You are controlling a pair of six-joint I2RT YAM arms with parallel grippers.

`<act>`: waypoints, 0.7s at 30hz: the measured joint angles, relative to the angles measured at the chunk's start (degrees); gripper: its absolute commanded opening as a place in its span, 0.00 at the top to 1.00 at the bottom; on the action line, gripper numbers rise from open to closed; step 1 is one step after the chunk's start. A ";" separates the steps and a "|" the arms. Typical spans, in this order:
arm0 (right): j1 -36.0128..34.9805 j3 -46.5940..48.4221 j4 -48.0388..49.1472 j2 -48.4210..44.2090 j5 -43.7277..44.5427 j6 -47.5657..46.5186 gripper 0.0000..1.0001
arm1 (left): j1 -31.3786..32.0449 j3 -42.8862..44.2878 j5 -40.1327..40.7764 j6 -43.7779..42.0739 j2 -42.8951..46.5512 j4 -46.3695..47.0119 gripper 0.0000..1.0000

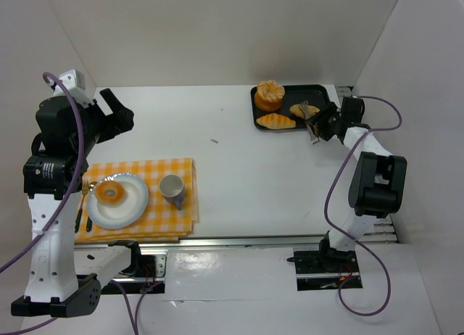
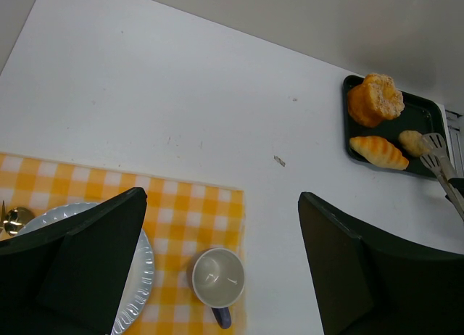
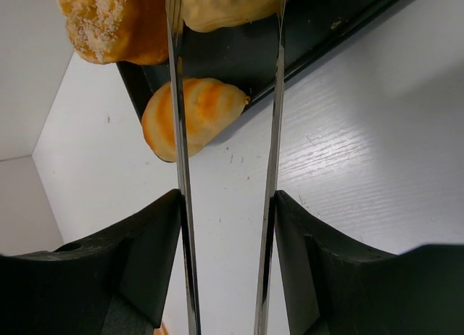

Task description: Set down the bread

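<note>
At the far right of the white table (image 1: 239, 175): black rectangular tray (image 1: 322, 92) with three breads in it. Sugar-dusted round orange bun (image 1: 269, 94) at the far left corner, striped golden elongated loaf (image 1: 275, 121) along the near edge, small pale oval roll (image 1: 299, 110) to the right of both.

At the left, on a yellow-and-white checked cloth (image 1: 174, 219): white round plate (image 1: 138, 204) with an orange ring doughnut (image 1: 111, 191) on it, grey mug (image 1: 172, 186) just beside.

Right gripper (image 3: 226, 277) partly closed, clamped on the arms of metal tongs (image 3: 177, 132); blades still apart over the roll, within the tray.

Left gripper (image 2: 223, 197) spread wide, holding nothing, above the cloth.

Long axis of the roll crossways to the blades, roughly left-to-right in the overhead view.
</note>
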State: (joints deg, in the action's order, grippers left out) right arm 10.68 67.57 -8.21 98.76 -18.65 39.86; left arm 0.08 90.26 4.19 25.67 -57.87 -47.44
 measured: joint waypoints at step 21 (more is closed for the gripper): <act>0.87 -3.39 1.95 -1.66 -0.09 2.27 0.39 | 0.00 0.00 -0.02 0.00 0.00 0.00 0.01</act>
State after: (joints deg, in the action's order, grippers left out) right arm 11.55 64.18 -6.26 97.10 -18.74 42.13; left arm 0.08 90.26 4.16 25.67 -57.87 -47.44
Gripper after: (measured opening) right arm 0.612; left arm 0.992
